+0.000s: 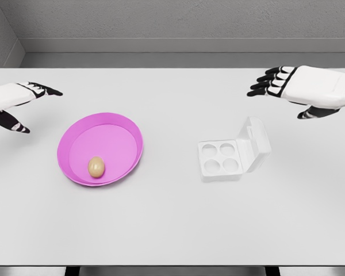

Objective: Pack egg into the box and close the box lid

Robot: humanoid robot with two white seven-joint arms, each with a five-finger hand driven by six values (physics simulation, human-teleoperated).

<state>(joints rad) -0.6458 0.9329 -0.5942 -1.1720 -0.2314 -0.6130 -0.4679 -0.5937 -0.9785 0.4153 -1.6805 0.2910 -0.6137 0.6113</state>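
Head view, single frame.

Egg: tan, lying in the pink plate, near the plate's lower-left rim. Plate sits on the white surface, left of centre.

Box: white, four round wells, all empty. Lid hinged along the right side, standing open and tilted away to the right. Box rests on the surface right of centre, well apart from the plate.

Left hand: enters at the left edge, above and to the left of the plate. Fingers extended and loosely spread, thumb pointing down toward the surface; holds nothing. Egg lies below and to the right of this hand, apart from it, with the plate rim between.

Right hand: enters at the right edge, above and to the right of the box. Dark fingertips extended toward picture left, relaxed, thumb below; holds nothing. It is clear of the open lid. The egg is far across the surface from this hand, beyond the box.
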